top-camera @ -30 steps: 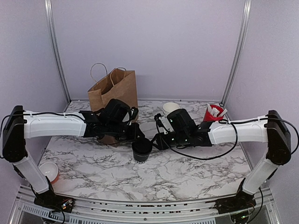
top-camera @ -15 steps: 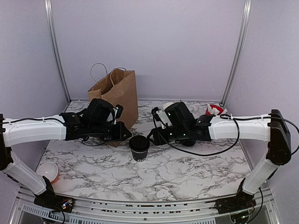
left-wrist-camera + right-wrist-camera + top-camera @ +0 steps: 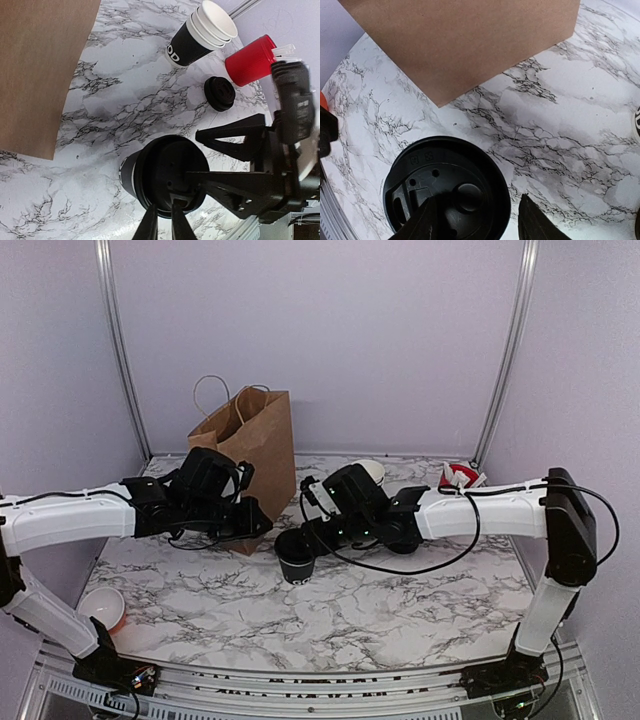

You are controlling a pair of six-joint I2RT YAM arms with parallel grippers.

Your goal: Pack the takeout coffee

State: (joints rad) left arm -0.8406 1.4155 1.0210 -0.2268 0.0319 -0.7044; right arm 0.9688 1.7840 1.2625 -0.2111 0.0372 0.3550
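The takeout coffee (image 3: 297,558) stands upright on the marble bench (image 3: 400,610), near the middle and well back from the near edge. Its long axis is vertical, with the black lid on top and the white print facing the near edge. A strip of bare marble separates it from the bottom corner of the brown paper bag (image 3: 245,445). The bag stands upright behind and to the left, handles up.

The right pincer (image 3: 478,199) hovers at the lid with its fingers spread apart. In the left wrist view, one finger crosses the lid and the other lies beyond the rim, so neither clamps the cup.

The left pincer (image 3: 164,212) sits just left of the cup, between it and the bag, its fingers drawn almost together with nothing between them.

Toward the back right, a stack of white-rimmed cups (image 3: 200,32), a red cup (image 3: 250,60) and a loose black lid (image 3: 220,93) sit close together, well apart from the coffee.
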